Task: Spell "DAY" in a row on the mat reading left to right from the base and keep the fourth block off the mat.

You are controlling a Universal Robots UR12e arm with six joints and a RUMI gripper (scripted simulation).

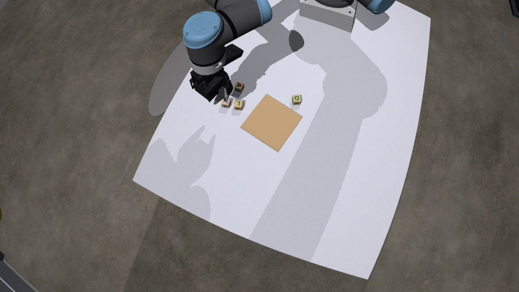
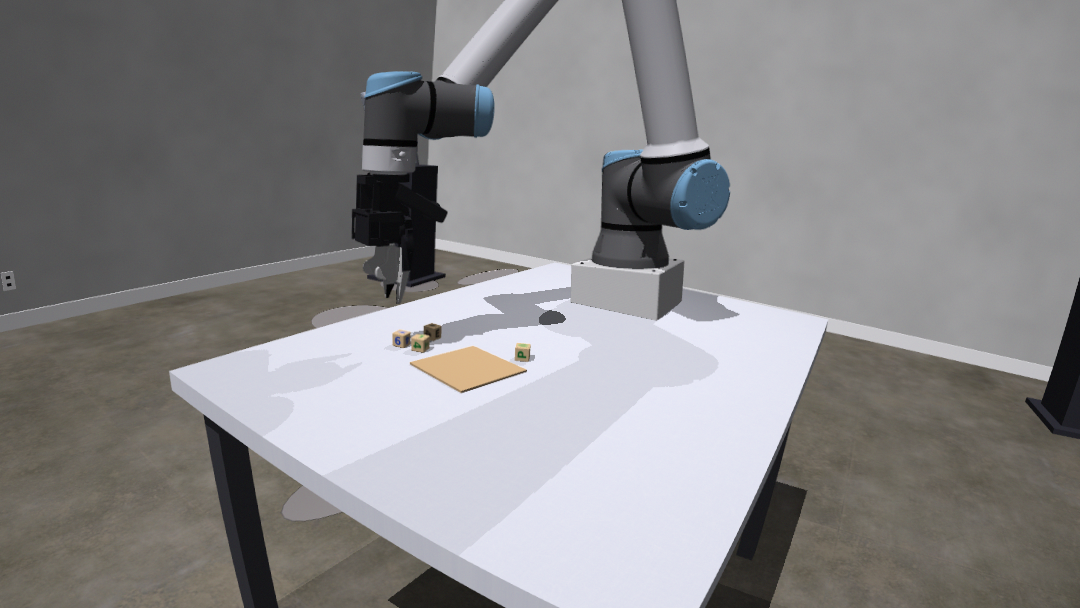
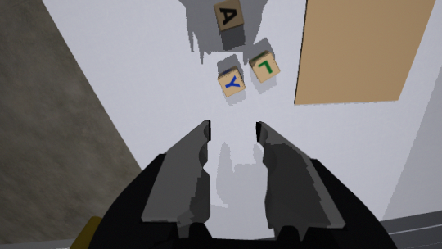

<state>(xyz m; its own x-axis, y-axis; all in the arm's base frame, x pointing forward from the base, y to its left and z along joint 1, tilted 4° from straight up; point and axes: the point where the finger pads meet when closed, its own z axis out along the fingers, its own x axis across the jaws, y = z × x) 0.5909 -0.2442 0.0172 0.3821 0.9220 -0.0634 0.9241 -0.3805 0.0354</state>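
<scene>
White table (image 2: 680, 483) carrying a tan mat (image 1: 271, 122) and four lettered blocks. Blocks Y (image 1: 226, 102), L (image 1: 238, 104) and A (image 1: 239, 86) cluster beside one mat edge; block D (image 1: 296, 99) lies apart, near another. The arm's grey base (image 2: 665, 298) stands at the far edge.
</scene>
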